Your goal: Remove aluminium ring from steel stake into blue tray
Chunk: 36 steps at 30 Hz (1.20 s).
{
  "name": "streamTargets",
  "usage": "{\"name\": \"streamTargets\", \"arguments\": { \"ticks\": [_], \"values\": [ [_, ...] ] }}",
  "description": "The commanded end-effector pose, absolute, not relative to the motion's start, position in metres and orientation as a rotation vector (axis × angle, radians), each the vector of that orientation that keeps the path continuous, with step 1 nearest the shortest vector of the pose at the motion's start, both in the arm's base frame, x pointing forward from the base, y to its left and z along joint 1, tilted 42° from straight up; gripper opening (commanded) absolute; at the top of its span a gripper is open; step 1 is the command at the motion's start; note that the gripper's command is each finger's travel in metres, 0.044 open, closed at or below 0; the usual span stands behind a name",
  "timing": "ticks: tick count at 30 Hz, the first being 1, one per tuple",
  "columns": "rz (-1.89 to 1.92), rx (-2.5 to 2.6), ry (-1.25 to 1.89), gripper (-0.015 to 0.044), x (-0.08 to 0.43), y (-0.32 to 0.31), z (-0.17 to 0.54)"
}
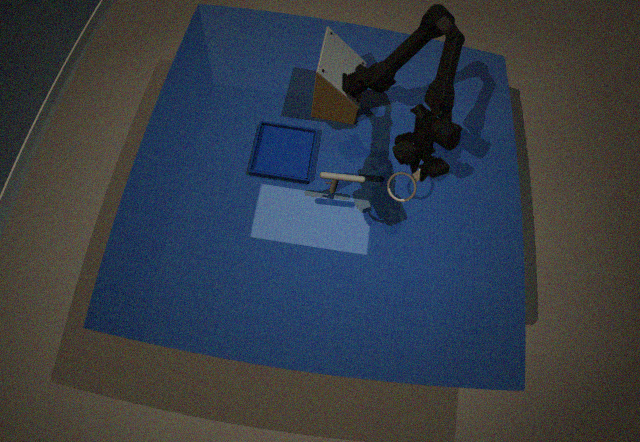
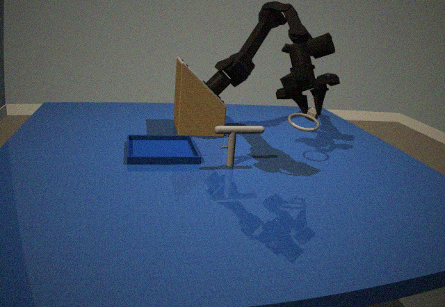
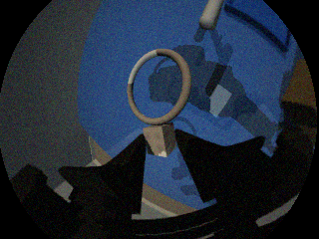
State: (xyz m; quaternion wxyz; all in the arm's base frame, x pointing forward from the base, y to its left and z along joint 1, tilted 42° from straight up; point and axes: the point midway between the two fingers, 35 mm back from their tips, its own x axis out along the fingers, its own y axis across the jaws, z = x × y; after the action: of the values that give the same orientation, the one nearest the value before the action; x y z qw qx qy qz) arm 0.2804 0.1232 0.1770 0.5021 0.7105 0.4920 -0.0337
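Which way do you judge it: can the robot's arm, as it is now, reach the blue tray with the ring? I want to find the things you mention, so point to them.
Probably yes. The gripper (image 1: pixel 417 174) (image 2: pixel 313 114) (image 3: pixel 159 134) holds the ring (image 1: pixel 388 187) (image 2: pixel 303 129) (image 3: pixel 186 82) by its tab, raised off the table. The stake (image 1: pixel 333 187) (image 2: pixel 231 149) stands between it and the tray (image 1: pixel 253 154) (image 2: pixel 163 160), so passing higher seems wise.

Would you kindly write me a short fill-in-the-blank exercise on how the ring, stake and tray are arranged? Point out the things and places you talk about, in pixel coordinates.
1. The pincer (image 1: pixel 418 174) (image 2: pixel 313 114) (image 3: pixel 159 134) grips the ring (image 1: pixel 388 187) (image 2: pixel 303 129) (image 3: pixel 186 82) by its small ____.
2. The steel stake (image 1: pixel 333 187) (image 2: pixel 231 151) is topped by a ____.
3. In the exterior view, the tray (image 1: pixel 281 179) (image 2: pixel 163 160) (image 3: pixel 256 26) stands to the ____ of the stake.
4. The tray is coloured ____.

Missing words: tab; cross-bar; left; blue.
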Motion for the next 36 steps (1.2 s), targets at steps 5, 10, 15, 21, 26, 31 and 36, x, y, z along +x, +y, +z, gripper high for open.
{"name": "streamTargets", "arguments": {
  "ticks": [5, 10, 15, 21, 26, 31, 36],
  "values": [
    [0.076, 1.654, 1.183, 0.0000, 0.275, 0.117, 0.178],
    [0.165, 1.615, 1.178, 0.0000, 0.272, 0.114, 0.176],
    [0.255, 1.574, 1.165, 0.0000, 0.267, 0.111, 0.175],
    [0.362, 1.524, 1.142, 0.0000, 0.262, 0.106, 0.174],
    [0.450, 1.481, 1.115, 0.0000, 0.256, 0.103, 0.173],
    [0.537, 1.436, 1.082, 0.0000, 0.251, 0.099, 0.173],
    [0.622, 1.390, 1.042, 0.0000, 0.244, 0.096, 0.172]
  ]
}}
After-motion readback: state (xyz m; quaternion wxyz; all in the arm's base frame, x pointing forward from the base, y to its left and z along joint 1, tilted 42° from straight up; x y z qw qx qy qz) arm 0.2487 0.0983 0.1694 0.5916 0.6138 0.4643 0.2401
